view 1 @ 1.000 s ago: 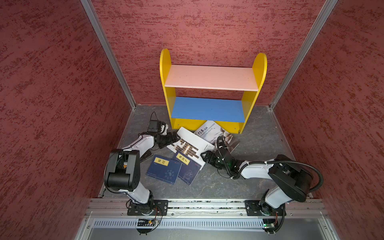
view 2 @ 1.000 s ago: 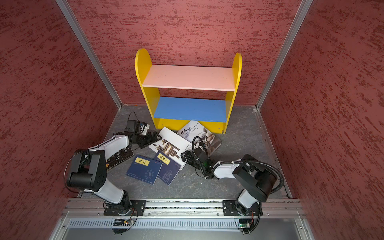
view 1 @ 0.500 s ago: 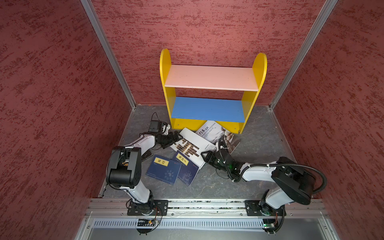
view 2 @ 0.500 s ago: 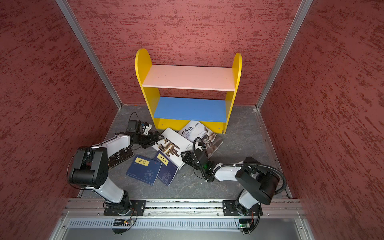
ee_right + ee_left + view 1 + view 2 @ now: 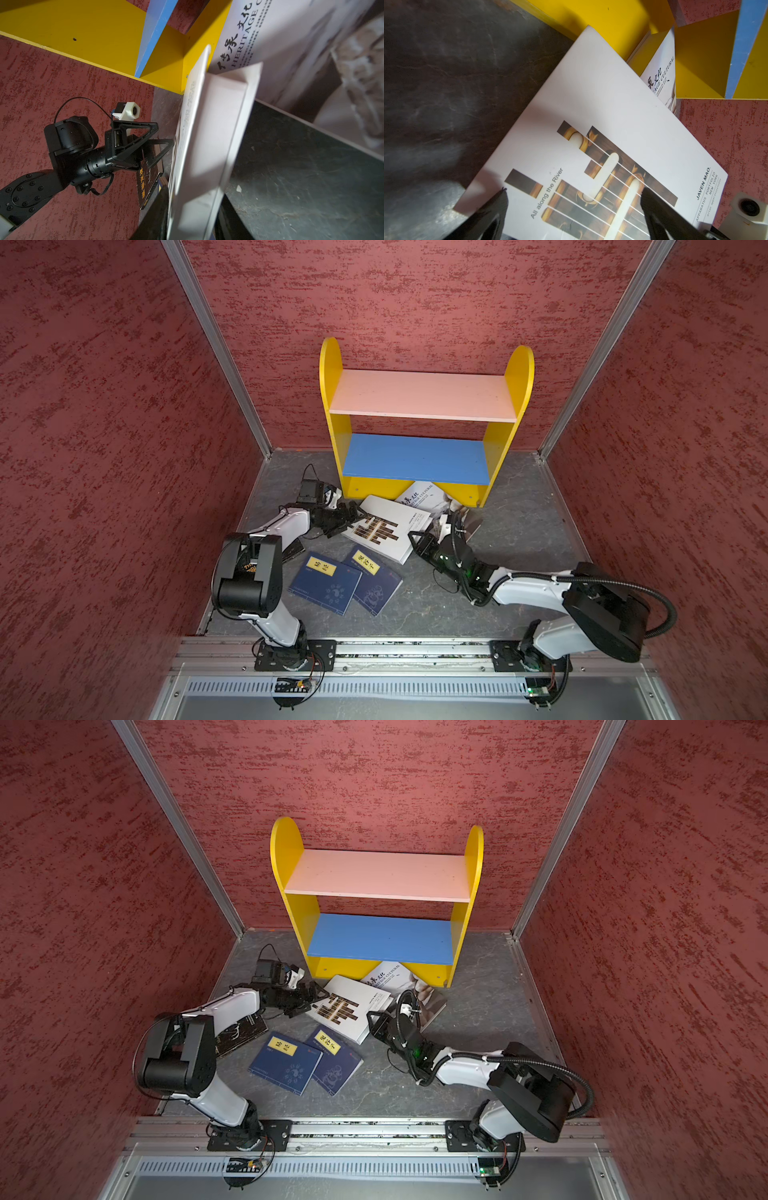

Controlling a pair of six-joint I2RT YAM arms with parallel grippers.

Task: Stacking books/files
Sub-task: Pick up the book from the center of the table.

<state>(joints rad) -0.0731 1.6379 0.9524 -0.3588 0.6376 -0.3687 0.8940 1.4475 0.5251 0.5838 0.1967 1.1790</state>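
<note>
White book (image 5: pixel 386 526): one edge raised off the counter (image 5: pixel 519 539) just before the shelf (image 5: pixel 332 406), partly over the grey book (image 5: pixel 424 495). Right hand (image 5: pixel 193 218) stood wide a second ago; it has now closed on the book's edge, a jaw against each face. Left hand (image 5: pixel 573 190) unchanged: wide open, jaws astride the opposite corner, gripping nothing. Judgement: the grip is made and the lift is under way; navy books (image 5: pixel 326 583) and black book (image 5: pixel 241 1036) remain unstacked
</note>
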